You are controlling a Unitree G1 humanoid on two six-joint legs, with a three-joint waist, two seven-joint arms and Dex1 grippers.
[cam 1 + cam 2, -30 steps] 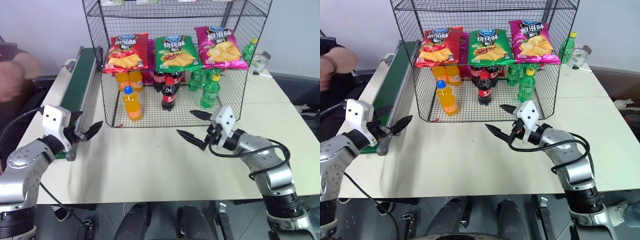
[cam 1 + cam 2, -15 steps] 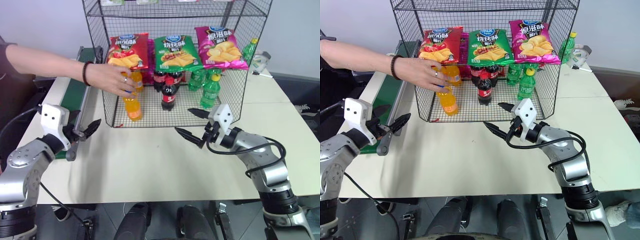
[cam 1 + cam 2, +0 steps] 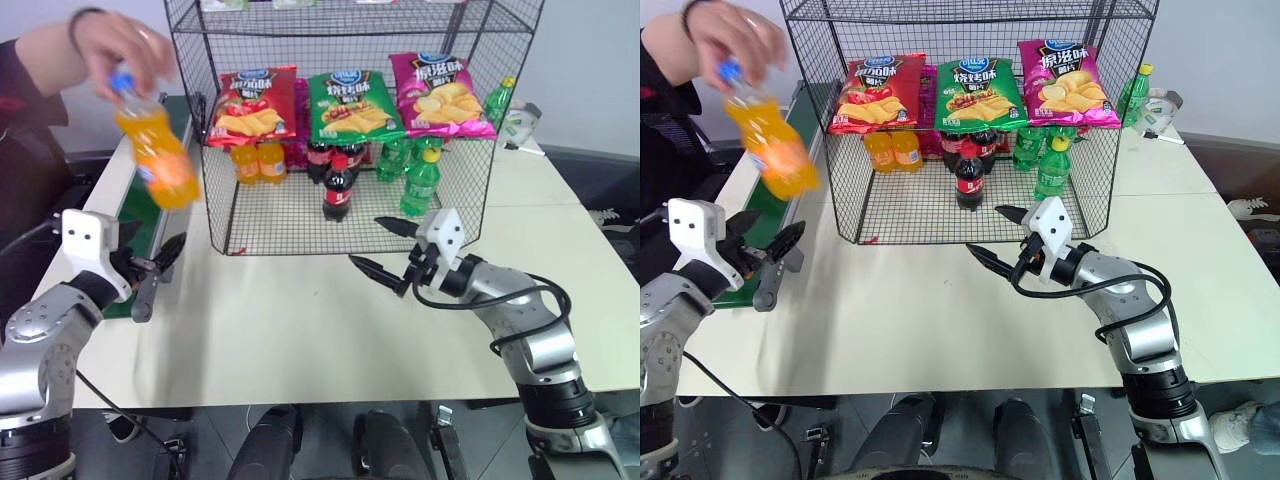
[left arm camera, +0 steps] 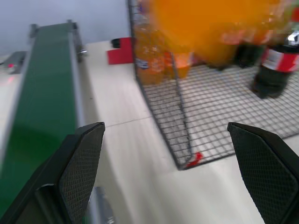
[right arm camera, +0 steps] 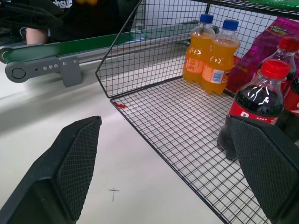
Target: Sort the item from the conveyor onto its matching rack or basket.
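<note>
A person's hand (image 3: 115, 38) holds the item, an orange drink bottle (image 3: 157, 152) with a blue cap, tilted in the air above the conveyor (image 3: 768, 212) and left of the black wire rack (image 3: 300, 215). In the left wrist view the bottle (image 4: 187, 18) is a blurred orange shape ahead. My left gripper (image 3: 157, 277) is open and empty beside the conveyor's near end, below the bottle. Out over the table in front of the rack, my right gripper (image 3: 368, 242) is open and empty too.
Two orange bottles (image 5: 210, 53), cola bottles (image 3: 337, 190) and green bottles (image 3: 420, 180) stand on the rack's lowest tier. Three chip bags (image 3: 350, 105) lie on the tier above. A green bottle (image 3: 500, 100) stands on the table behind the rack's right side.
The person's hand took the front orange bottle out of the rack and lifted it up and left over the conveyor. My left gripper shifted slightly left. The right gripper stayed put.
</note>
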